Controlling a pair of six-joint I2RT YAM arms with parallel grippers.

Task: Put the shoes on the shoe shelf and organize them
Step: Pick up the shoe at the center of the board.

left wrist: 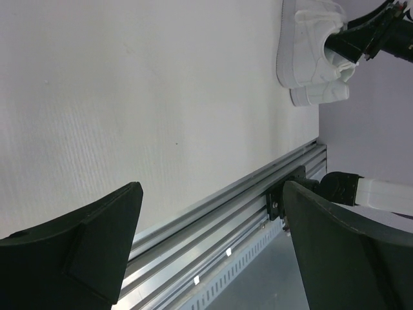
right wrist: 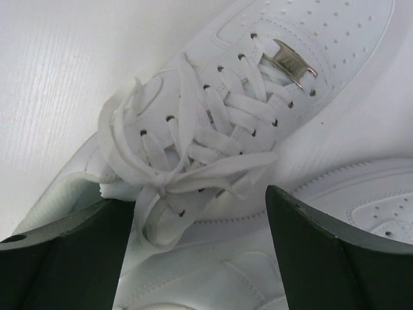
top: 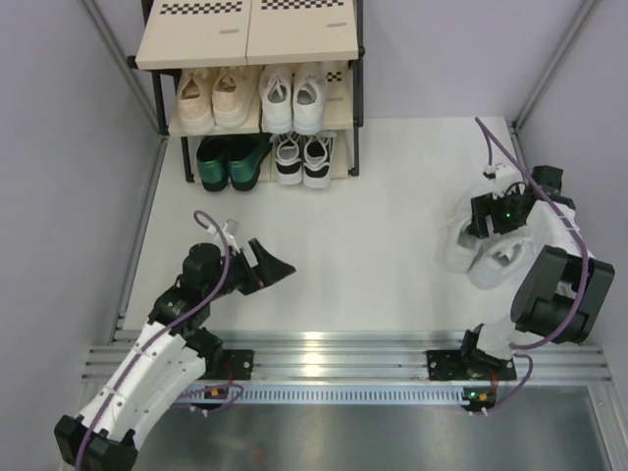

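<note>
Right end effector (right wrist: 200, 216) spread wide and empty, hanging right over the laces (right wrist: 193, 142) of a white sneaker (right wrist: 258, 77)! The pair sits on the bench (top: 373, 196), well apart from the shelf (top: 201, 39), off its right front. Light, I'd say: firm sole, soft collar, floppy laces. Pinch the collar wall, not the bow. Left end effector (left wrist: 210, 206) wide too, carrying nothing. The shelf's top board (top: 294, 39) looks free; mind its black posts (top: 356, 88).

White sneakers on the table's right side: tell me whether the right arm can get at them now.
Probably yes. The right gripper hangs open right above the laced top of one white sneaker, and nothing lies between it and the shoe.
</note>
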